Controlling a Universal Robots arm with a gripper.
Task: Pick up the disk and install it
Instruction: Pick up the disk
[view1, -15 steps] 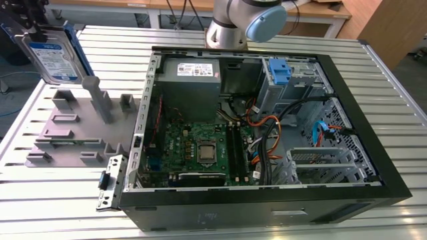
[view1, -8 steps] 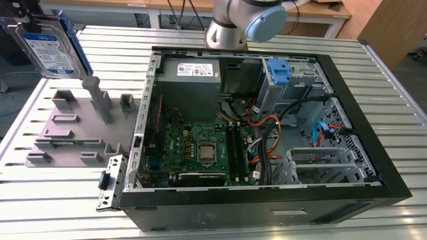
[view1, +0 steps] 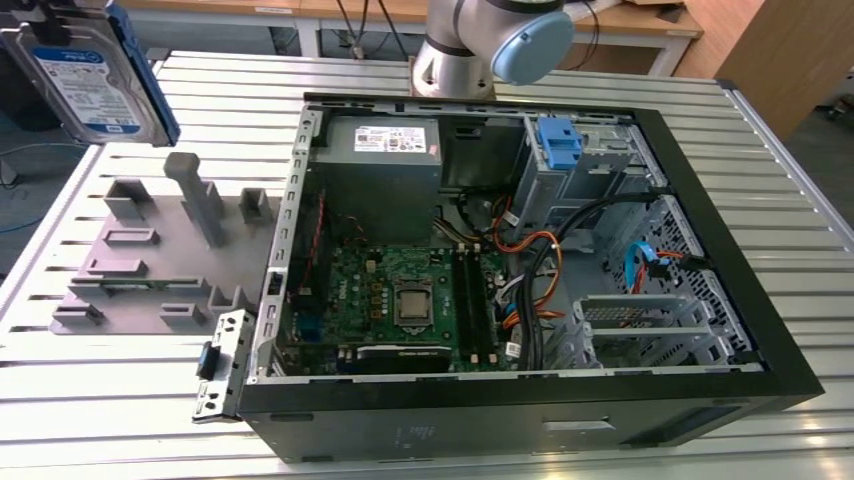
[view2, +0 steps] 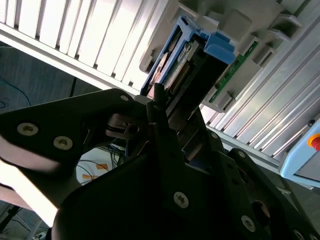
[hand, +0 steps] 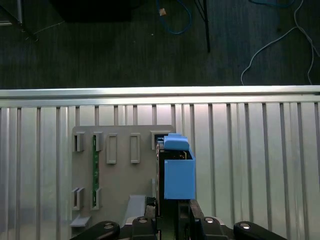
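The gripper (hand: 172, 210) pinches the disk (view1: 83, 85) and holds it in the air, well apart from the open computer case (view1: 467, 435), off the case's side on the exterior view's left. By my judgement the pickup is done and the install remains, since the disk is not yet in the case. I count one disk, one gripper, one case, one grey fixture plate (view1: 147, 270) beside the case and one blue bracket (view1: 557, 142) inside the case.

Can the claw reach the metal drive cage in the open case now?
Probably yes: the case lies open upward and nothing covers the drive cage; cables run beside it. The claw holds the disk.
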